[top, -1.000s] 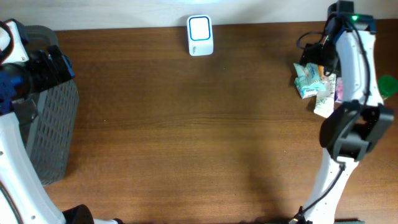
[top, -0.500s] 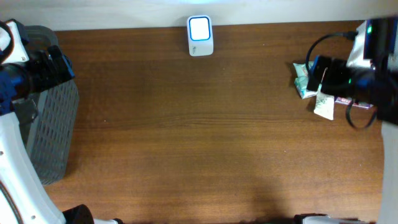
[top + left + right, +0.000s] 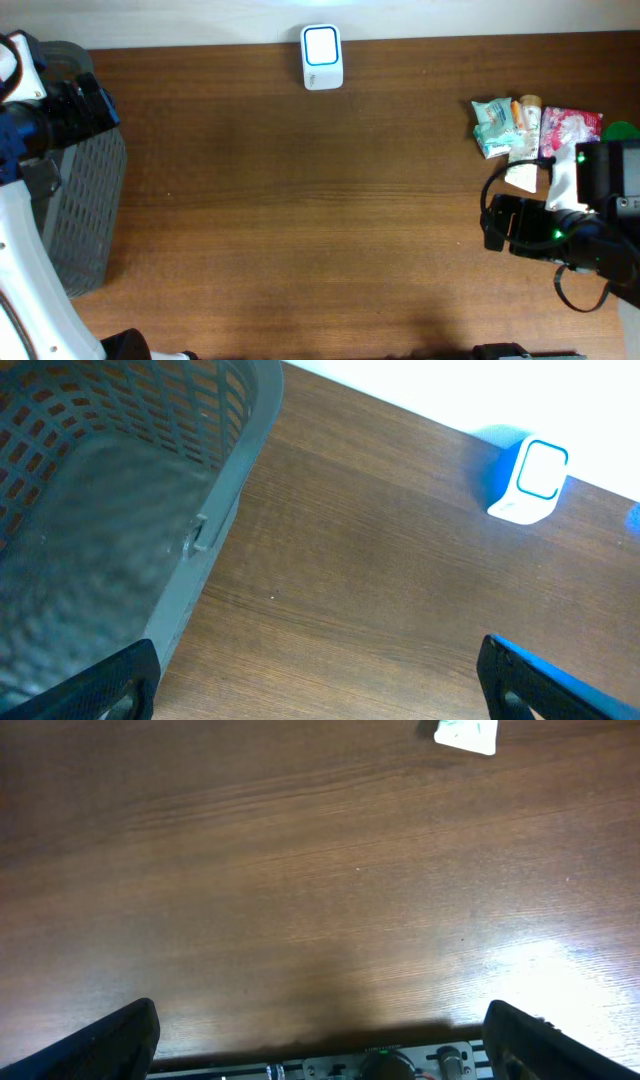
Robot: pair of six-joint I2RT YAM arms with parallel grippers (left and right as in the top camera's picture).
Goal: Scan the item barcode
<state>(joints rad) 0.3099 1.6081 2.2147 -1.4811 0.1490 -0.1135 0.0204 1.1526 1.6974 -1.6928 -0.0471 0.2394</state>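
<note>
Brown wood tabletop (image 3: 300, 220), white wall strip at the far edge. Barcode scanner (image 3: 322, 57) stands at far centre, lit window up. Grey mesh basket (image 3: 80, 200) at the left edge, under the left arm.

Items to scan: small pile at far right, well apart from the scanner. It has a teal pack (image 3: 493, 126), a pink packet (image 3: 571, 125) and a white capped tube, touching or overlapping. No barcode is readable from above.

Left end effector (image 3: 320, 685): fingers spread wide, nothing between them, over the basket rim. Right end effector (image 3: 335, 1040): fingers spread wide, empty, over bare wood just in front of the pile. A corner of the white tube shows at the top of its wrist view.

Handling guess: the teal pack is a light, soft film pouch, probably crinkly and a bit slippery, and it will flex under a pinch. Teal pack looks the easiest pick, since it sits on the outer side with free edges. Pinch it across the short width near the middle, not by a seal flap. Light squeeze only. Keep the printed face uncovered for the scanner.
</note>
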